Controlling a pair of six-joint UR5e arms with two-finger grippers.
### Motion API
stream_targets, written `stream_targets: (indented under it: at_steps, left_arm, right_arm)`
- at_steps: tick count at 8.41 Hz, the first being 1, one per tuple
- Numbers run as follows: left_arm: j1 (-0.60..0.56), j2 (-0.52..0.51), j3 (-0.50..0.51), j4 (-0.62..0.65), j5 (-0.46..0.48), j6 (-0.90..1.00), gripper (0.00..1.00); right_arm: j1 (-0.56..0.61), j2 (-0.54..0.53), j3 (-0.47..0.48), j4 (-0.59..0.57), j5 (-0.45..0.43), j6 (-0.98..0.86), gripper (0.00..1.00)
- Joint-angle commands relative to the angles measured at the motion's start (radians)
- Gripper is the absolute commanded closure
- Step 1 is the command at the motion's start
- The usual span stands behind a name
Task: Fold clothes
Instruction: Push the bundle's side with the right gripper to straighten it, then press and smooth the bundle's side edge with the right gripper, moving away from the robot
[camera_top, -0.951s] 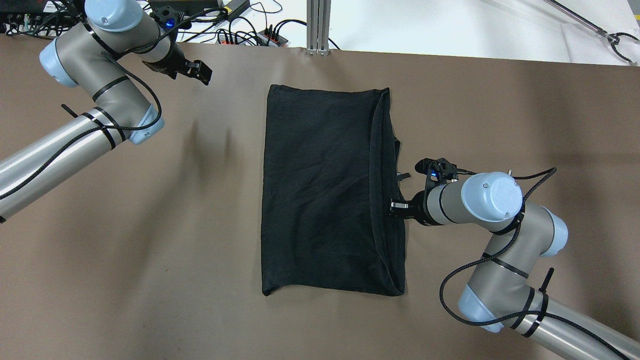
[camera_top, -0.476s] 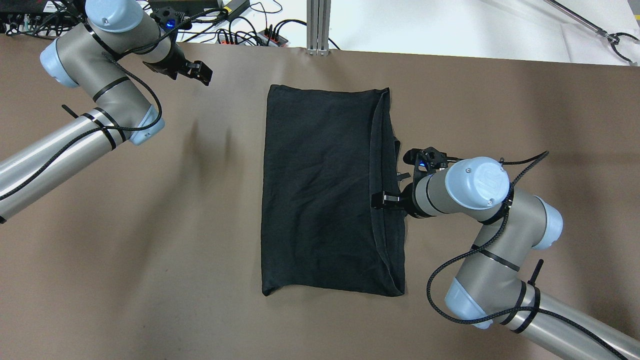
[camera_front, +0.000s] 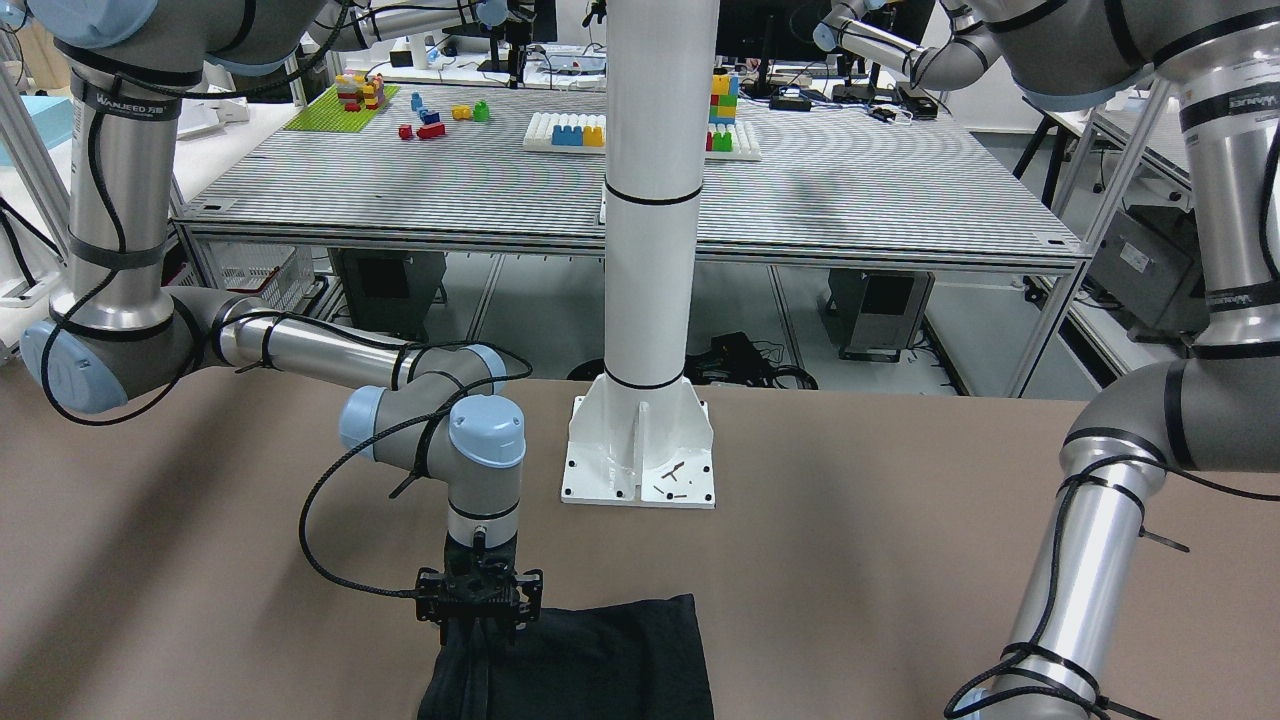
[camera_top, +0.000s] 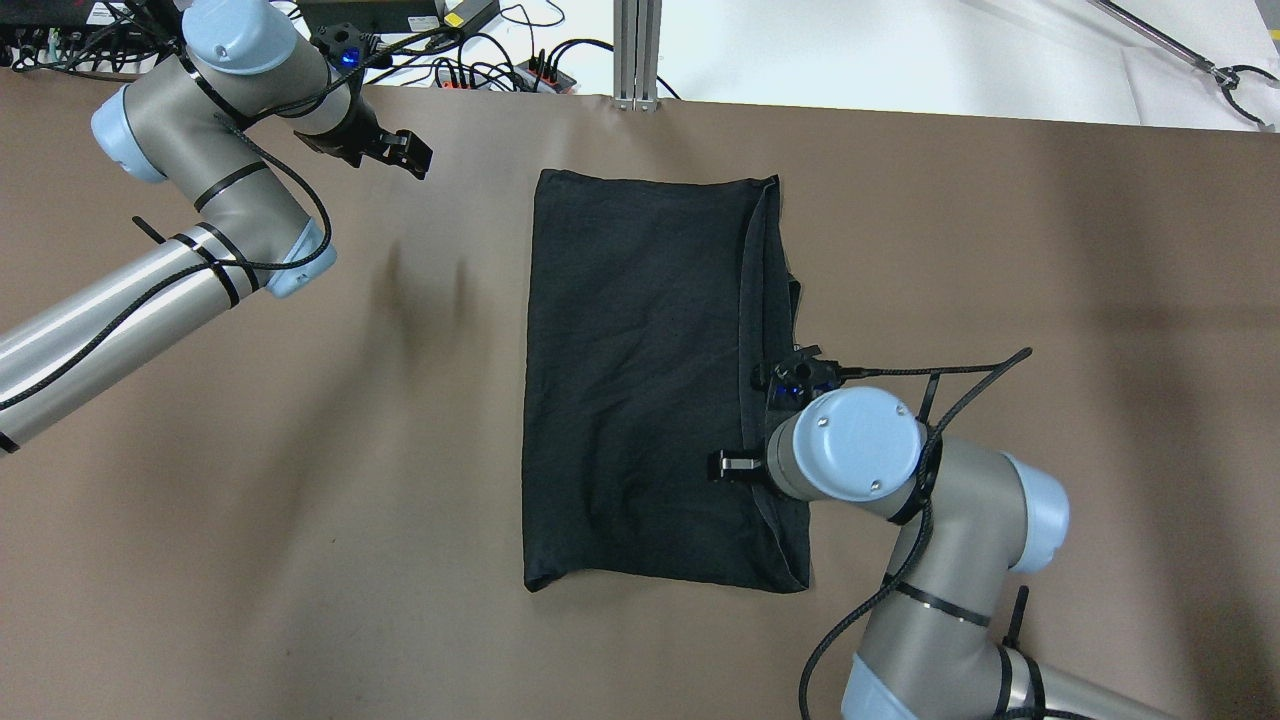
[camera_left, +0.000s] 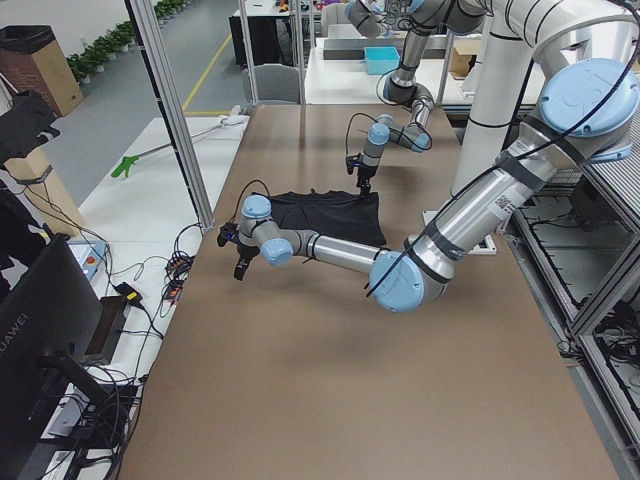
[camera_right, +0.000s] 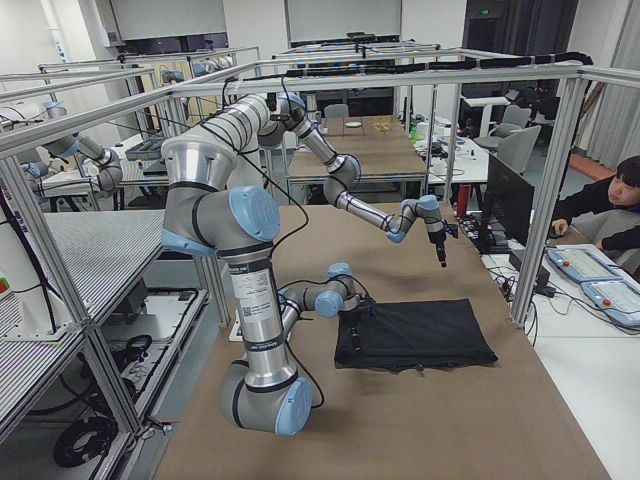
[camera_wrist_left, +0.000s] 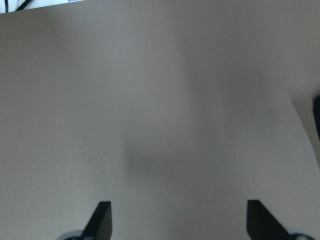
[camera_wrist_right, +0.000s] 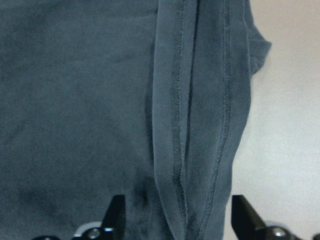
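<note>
Black garment — folded lengthwise, flat at centre of table. Right gripper — spread wide, empty, astride layered hems at garment's right edge; best lowered squarely to pinch all layers. Left gripper: spread, empty, over bare table.

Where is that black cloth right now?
In the overhead view the black cloth lies flat in the middle of the table, with the right gripper at its right-hand edge and the left gripper off to its left.
</note>
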Motion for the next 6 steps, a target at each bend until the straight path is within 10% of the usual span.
stream_targets:
  at_steps: [1,6]
  left_arm:
    - [0.001,0.000,0.000,0.000,0.000,0.000,0.05]
    - [0.001,0.000,0.000,0.000,0.000,0.000,0.05]
  right_arm:
    - [-0.016,-0.003,0.005,-0.060,-0.033,-0.080,0.55]
    - [-0.017,0.008,-0.004,-0.057,-0.036,-0.103,0.60]
